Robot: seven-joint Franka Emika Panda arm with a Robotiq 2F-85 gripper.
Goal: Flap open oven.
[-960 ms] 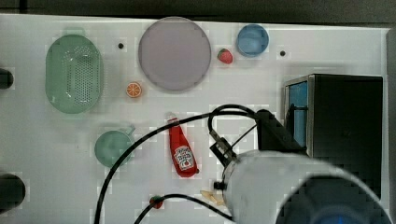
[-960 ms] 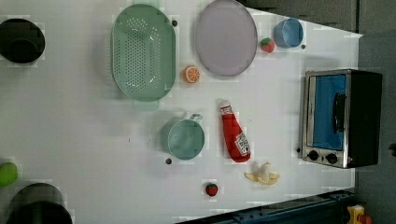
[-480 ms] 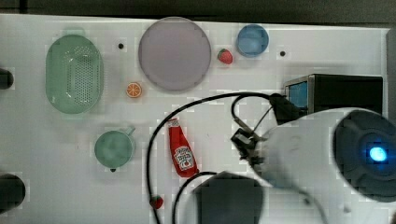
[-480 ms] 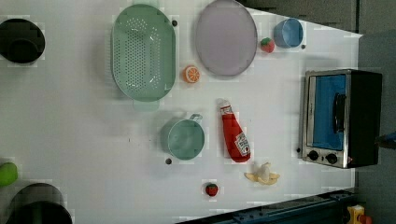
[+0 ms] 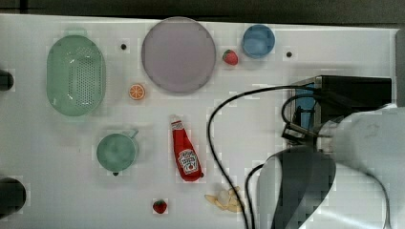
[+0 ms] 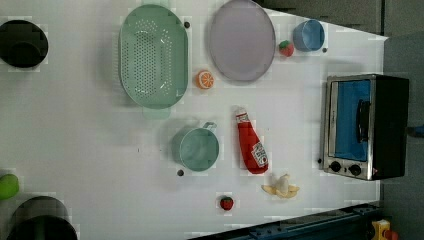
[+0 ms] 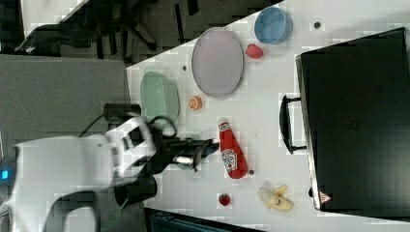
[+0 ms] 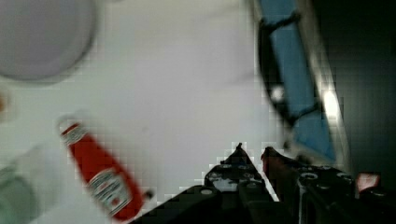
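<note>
Standing at the right end of the white counter [image 6: 90,150] in the left view, the oven [image 6: 367,125] is a boxy unit with a black top, a silver front frame, a blue-tinted glass door, a black bar handle across the glass and two black knobs on the frame. Its door is shut.

In the wrist view the jaws [image 8: 252,154] hang above bare counter just beside the oven's [image 8: 299,84] door, the two tips close together with a narrow gap and nothing between them. They do not touch the handle. In the right view the jaws [image 7: 205,150] point toward the oven [image 7: 358,121] and sit just left of the ketchup bottle [image 7: 231,157].

Going left to right in the left view: a green colander [image 6: 152,55], a teal cup, an orange slice [image 6: 204,79], a strawberry [image 6: 226,202], a lilac plate [image 6: 242,40], the bottle, a banana peel [image 6: 281,187], a second strawberry [image 6: 286,47] and a blue bowl [image 6: 307,35]. The strip of counter between the bottle and the oven door is open. The oven sits near the counter's right edge.
</note>
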